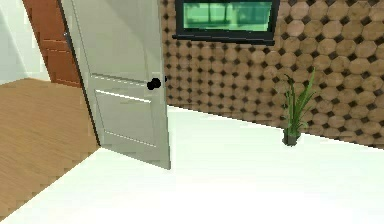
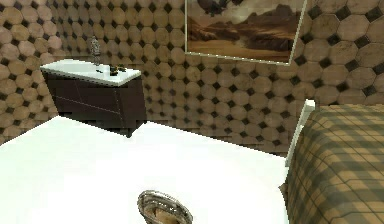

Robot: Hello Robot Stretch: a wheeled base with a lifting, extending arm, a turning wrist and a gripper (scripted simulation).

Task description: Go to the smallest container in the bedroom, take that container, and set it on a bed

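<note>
We cannot tell the state of the gripper's fingers from these pictures. Nearest us in the arm side view, a round silvery object (image 2: 165,207) with a darker hollow sits at the bottom edge against the white floor (image 2: 120,165); it may be a container, though we cannot tell for certain. Farther out to the left, a dark dresser (image 2: 100,98) with a white top stands against the patterned brown wall (image 2: 160,80), and on its top we make out a few small blobs (image 2: 112,70), too small to name. A landscape painting (image 2: 245,28) hangs on that wall. At the right, a bed (image 2: 345,160) with a brown plaid cover reaches in from the edge, with a white board (image 2: 298,140) at its far end. In the forward view, a white panelled door (image 1: 125,80) with a black knob (image 1: 154,84) stands ajar, wooden flooring (image 1: 40,130) beyond it on the left. Right of the door, we see a dark-framed window (image 1: 227,18) high on the wall and a slim green plant (image 1: 293,115) on the floor below
</note>
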